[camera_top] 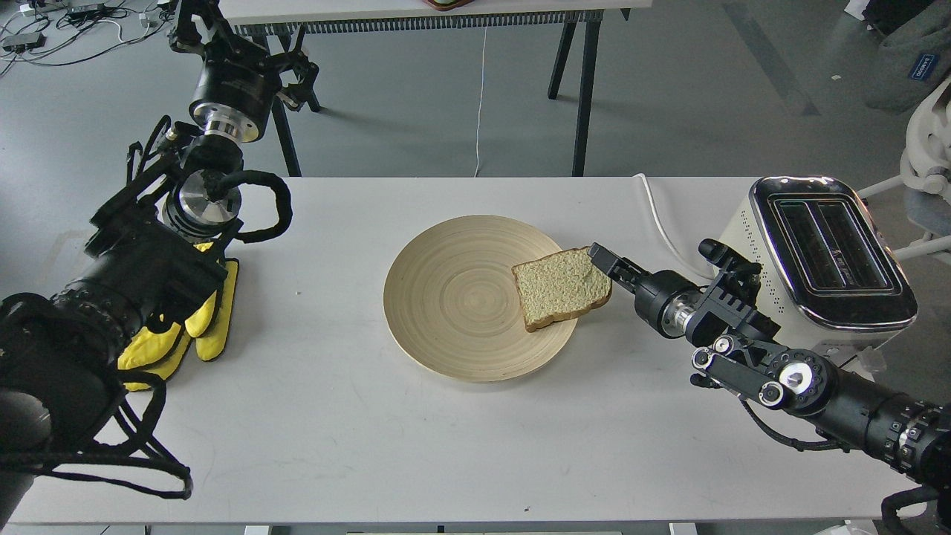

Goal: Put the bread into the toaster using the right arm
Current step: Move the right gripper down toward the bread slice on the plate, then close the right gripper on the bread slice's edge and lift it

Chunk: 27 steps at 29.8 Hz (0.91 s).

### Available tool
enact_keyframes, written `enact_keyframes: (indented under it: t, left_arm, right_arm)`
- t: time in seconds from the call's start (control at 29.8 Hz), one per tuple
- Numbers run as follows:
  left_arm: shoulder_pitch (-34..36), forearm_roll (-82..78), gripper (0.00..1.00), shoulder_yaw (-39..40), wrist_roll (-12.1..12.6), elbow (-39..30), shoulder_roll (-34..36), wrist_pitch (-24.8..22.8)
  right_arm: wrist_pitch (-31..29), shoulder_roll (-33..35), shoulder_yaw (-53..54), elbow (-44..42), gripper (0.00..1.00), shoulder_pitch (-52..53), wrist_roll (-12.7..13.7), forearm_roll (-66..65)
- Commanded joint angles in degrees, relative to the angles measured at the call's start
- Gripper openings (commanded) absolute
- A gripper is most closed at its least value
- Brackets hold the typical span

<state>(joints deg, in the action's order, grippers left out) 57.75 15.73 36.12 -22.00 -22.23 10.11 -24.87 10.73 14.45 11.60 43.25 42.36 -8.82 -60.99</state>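
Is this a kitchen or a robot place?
Probably a robot lab or workshop, not a home kitchen. The toaster and the bread on a bamboo plate sit on a plain white table, over a bare grey floor with loose cables.

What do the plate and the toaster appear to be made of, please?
The plate looks like bamboo or wood, matte, with concentric pale rings. The toaster has a cream body, plastic or painted metal, with dotted vent holes, and a shiny chrome-like metal top that mirrors the room.
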Motion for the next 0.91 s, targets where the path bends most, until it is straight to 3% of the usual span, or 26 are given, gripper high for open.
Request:
enact_keyframes:
  t: [0.0, 0.2, 0.54, 0.77, 0.87]
  left_arm:
    - [0.0, 0.0, 1.0, 0.0, 0.0, 0.0, 0.0, 0.0]
    - [-0.1, 0.0, 1.0, 0.0, -0.1, 0.0, 0.0, 0.0]
    - [0.0, 0.0, 1.0, 0.1, -0.1, 0.0, 0.0, 0.1]
    - [0.0, 0.0, 1.0, 0.1, -0.1, 0.0, 0.0, 0.1]
    - [0.0, 0.0, 1.0, 0.1, -0.1, 0.0, 0.0, 0.1]
  right_arm:
    - [0.0, -0.1, -1.3, 0.0, 0.66, 0.1, -0.1, 0.0]
    - [-0.1, -0.1, -1.5, 0.0, 0.58, 0.0, -0.1, 0.0]
    - [-0.3, -0.1, -2.2, 0.0, 0.14, 0.5, 0.2, 0.0]
    - [-0.3, 0.1, -2.0, 1.8, 0.12, 2.0, 0.2, 0.6]
    - [-0.3, 2.9, -1.9, 7.3, 0.13, 3.8, 0.4, 0.7]
